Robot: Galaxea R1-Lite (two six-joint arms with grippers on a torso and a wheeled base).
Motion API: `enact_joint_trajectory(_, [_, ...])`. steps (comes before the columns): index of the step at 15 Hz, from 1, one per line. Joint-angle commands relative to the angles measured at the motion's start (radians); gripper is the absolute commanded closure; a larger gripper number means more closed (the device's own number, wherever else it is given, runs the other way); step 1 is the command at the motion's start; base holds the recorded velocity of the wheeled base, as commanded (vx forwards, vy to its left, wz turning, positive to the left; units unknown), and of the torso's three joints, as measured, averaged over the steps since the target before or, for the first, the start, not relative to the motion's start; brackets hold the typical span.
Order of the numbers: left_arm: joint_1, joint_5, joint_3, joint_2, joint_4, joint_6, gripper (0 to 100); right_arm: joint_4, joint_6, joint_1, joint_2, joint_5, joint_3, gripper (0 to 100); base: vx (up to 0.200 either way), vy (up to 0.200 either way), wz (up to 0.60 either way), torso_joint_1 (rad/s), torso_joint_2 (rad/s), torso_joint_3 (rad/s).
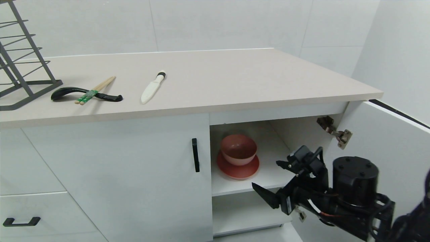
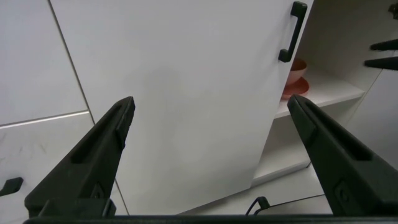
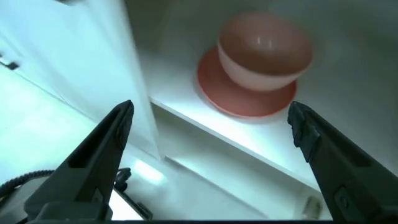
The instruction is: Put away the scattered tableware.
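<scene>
Tableware lies in two places in the head view: a black long-handled spoon (image 1: 60,94) with wooden chopsticks (image 1: 95,89) across it and a white-bladed knife (image 1: 153,87) on the beige counter (image 1: 235,77), and a pink bowl (image 1: 238,149) on a red plate (image 1: 238,169) on the cupboard shelf (image 1: 275,151). The right fingers (image 1: 265,196) gape wide and empty just before that shelf. I'd back them straight out, then take the chopsticks first.

From the left wrist, the left fingers (image 2: 102,152) spread wide, holding nothing, facing the closed white door (image 2: 186,93).

From the right wrist, the pink bowl (image 3: 264,50) and red plate (image 3: 230,93) sit beyond the spread tips, apart from them. I'd keep that gap.
</scene>
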Motion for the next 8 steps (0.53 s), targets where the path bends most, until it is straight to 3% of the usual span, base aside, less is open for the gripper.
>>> enact_joint_trajectory(1, [0.0, 0.0, 0.0, 0.0, 0.0, 0.001, 0, -0.003, -0.044, 0.036, -0.281, -0.044, 0.123, 0, 0.0, 0.0, 0.0, 0.0, 0.0, 0.0])
enact_joint_trajectory(4, [0.0, 0.005, 0.0, 0.0, 0.0, -0.002, 0, 0.046, -0.07, 0.012, -0.488, -0.055, 0.186, 0, 0.0, 0.0, 0.0, 0.0, 0.0, 0.0])
enact_joint_trajectory(8, [0.002, -0.001, 0.0, 0.0, 0.0, 0.015, 0, 0.234, -0.095, -0.105, -0.781, -0.049, 0.255, 0, 0.0, 0.0, 0.0, 0.0, 0.0, 0.0])
